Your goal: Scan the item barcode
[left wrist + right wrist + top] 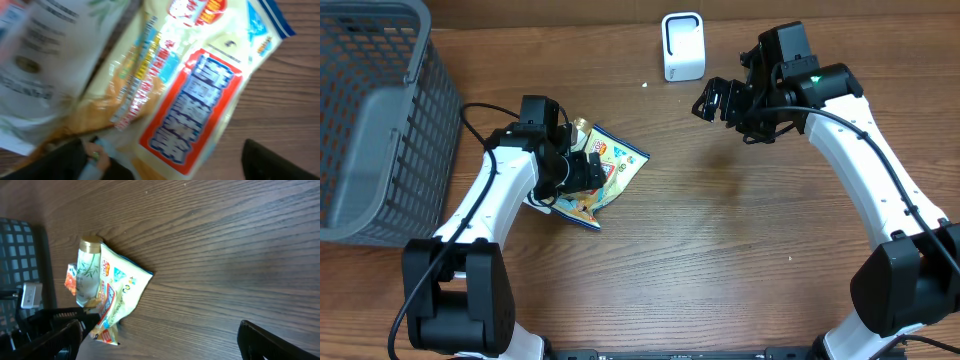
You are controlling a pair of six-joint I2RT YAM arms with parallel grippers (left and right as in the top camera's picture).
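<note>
A colourful snack packet point(618, 160) lies on the wooden table on top of a small pile, with a gold-capped bottle point(582, 126) beside it. My left gripper point(587, 176) is down over the pile. In the left wrist view its jaws stand wide around the packet's red-and-blue label point(200, 95); the right fingertip point(280, 162) is clear of the packet, so the left gripper point(170, 162) is open. My right gripper point(713, 101) hovers open above bare table near the white scanner point(682, 46). In the right wrist view the right gripper point(160, 342) holds nothing, and the packet point(120, 292) shows at the left.
A grey mesh basket point(370, 120) fills the table's far left. A small orange packet point(40, 60) lies in the pile beside the snack packet. The bottle point(89, 267) and the basket point(20, 255) also show in the right wrist view.
</note>
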